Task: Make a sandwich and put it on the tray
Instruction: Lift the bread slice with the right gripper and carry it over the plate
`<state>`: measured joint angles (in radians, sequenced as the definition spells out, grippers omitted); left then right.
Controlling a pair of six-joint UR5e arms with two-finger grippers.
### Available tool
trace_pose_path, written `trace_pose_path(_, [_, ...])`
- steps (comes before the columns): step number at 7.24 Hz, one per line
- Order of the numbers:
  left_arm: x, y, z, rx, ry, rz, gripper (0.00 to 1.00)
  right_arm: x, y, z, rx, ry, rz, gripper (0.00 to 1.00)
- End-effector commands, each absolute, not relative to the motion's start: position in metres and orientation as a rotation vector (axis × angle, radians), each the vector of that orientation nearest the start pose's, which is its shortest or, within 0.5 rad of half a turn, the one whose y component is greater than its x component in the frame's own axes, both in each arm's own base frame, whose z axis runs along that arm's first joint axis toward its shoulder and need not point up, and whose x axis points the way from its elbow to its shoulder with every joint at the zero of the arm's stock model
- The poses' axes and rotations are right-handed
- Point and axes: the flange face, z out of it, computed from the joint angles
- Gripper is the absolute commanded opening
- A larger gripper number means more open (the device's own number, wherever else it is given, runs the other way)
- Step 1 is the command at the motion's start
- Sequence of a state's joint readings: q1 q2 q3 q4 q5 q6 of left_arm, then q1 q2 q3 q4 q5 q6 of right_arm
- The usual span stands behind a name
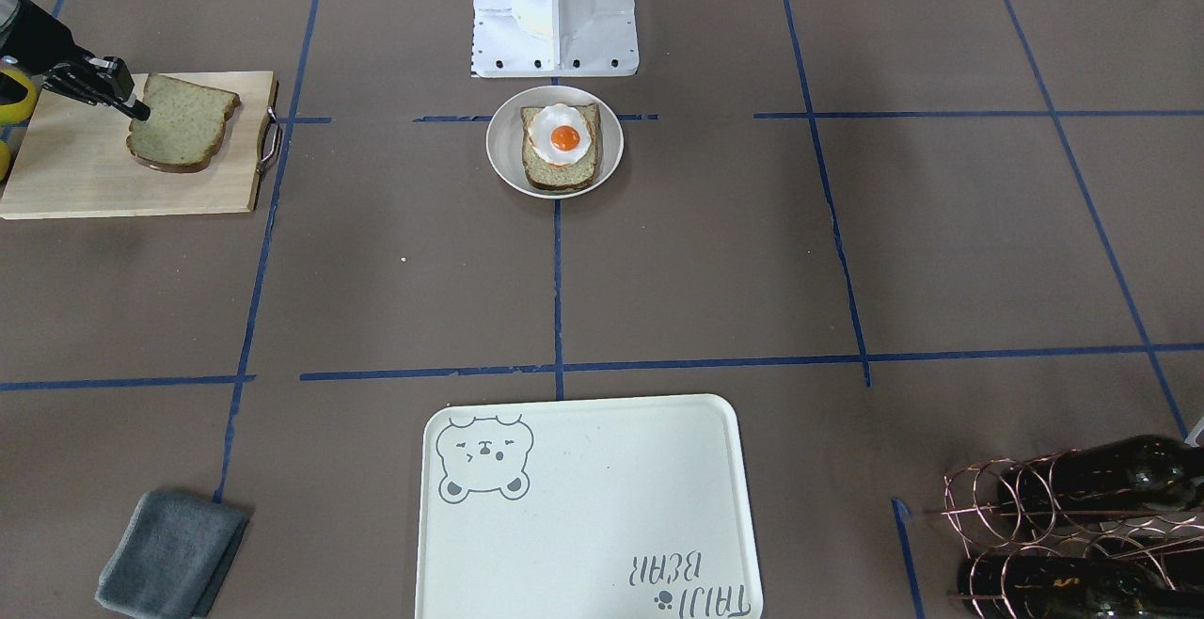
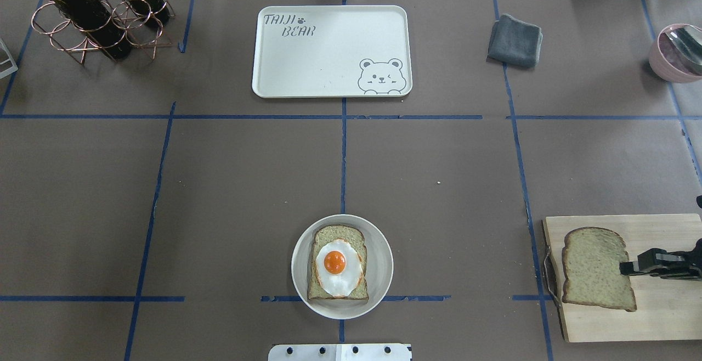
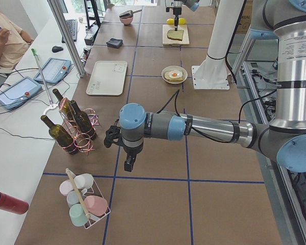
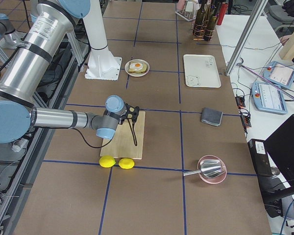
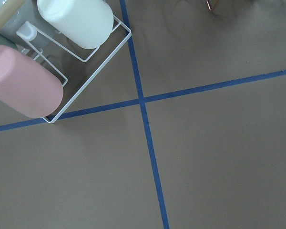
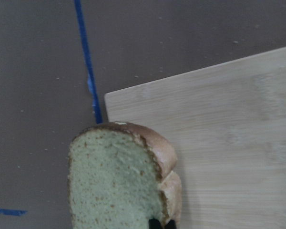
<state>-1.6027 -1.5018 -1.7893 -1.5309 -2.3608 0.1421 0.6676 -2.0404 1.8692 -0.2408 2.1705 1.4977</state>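
Risk: the loose slice may sag, tear or slip free once I carry it toward the plate.
Cause: I judge the bite small, at one crust edge only, with the rest unsupported.
Right claw: narrow, pinched on that slice over the cutting board, reaching in low from the robot's right.
Left claw: hangs over the counter near the bottle rack; it is wide open.
Sandwich: the egg lies on the lower slice on the plate.
Tray: well apart at the far side, sandwich not yet on it.

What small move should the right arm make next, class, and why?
Probably lift the bread slice, pinched at its edge by the right gripper, and carry it toward the plate. There the egg sits on the lower slice with nothing covering it, and the tray is bare.
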Motion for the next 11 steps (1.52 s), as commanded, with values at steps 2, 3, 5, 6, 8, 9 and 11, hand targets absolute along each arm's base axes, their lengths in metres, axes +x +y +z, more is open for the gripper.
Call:
trace_pose_path(2, [-0.078,-0.463,0.586,0.173,0.778,0.148,1.00,-0.285,-0.311,0.460,-0.063,-1.419,0.091,0.00])
trace_pose_path(3, [-0.078,-0.463,0.586,0.173,0.778,0.148,1.00,-0.333,-0.321,0.421,-0.088,-1.459,0.054,0.00])
trace_pose_path(5, [-0.078,-0.463,0.587,0.172,0.778,0.148,1.00,-0.429,-0.311,0.340,-0.160,-1.471,0.038,0.00])
trace_pose_path(6, [-0.078,-0.463,0.586,0.173,0.778,0.148,1.00,-0.478,-0.291,0.309,-0.104,-1.461,0.086,0.00])
trace_pose_path(8, [-0.078,-0.463,0.586,0.173,0.778,0.148,1.00,-0.514,-0.278,0.276,-0.115,-1.421,0.089,0.00])
trace_pose_path(9, [-0.078,-0.463,0.586,0.173,0.778,0.148,1.00,-0.522,-0.272,0.276,-0.128,-1.397,0.085,0.00])
trace_pose_path(11, [-0.078,-0.463,0.586,0.173,0.778,0.148,1.00,-0.529,-0.266,0.277,-0.110,-1.393,0.097,0.00])
